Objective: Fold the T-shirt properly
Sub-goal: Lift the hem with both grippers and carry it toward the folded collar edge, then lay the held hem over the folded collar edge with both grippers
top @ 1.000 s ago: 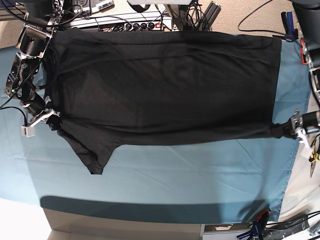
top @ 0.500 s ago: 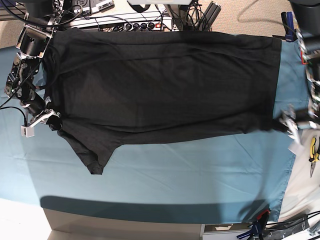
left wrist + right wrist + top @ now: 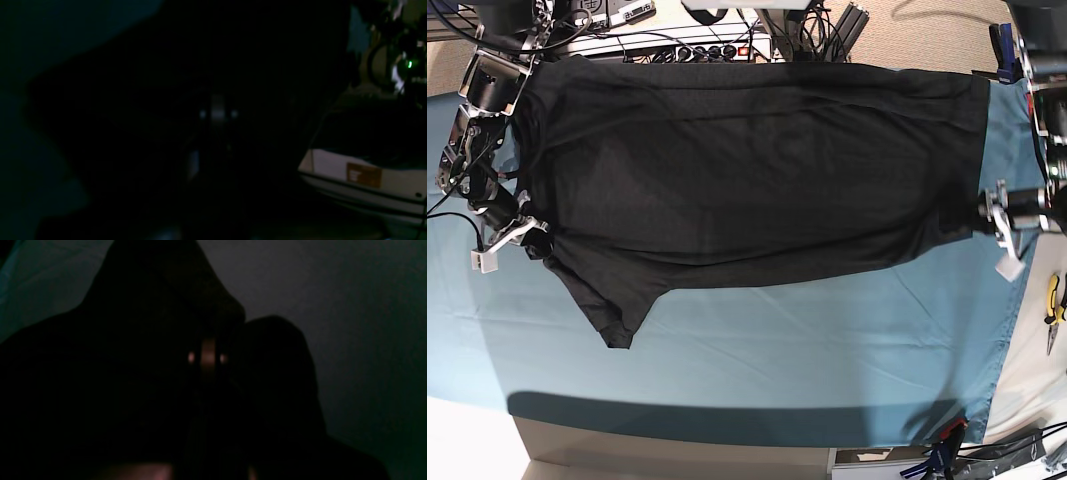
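Across the teal-clothed worktop (image 3: 757,380) the large black cotton T-shirt (image 3: 747,170) lies stretched, long axis running side to side between both arms. Left end effector (image 3: 992,212) is clamped on its hem corner, right end effector (image 3: 532,235) on the shoulder edge by the sleeve.

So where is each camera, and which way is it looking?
Base: up high, looking straight down at the T-shirt on the teal cloth; both arms show, right gripper and left gripper at its ends.
Left wrist: on the left arm, nearly dark, facing black fabric.
Right wrist: on the right arm, dim, facing black fabric.
Shared: all three see the T-shirt.
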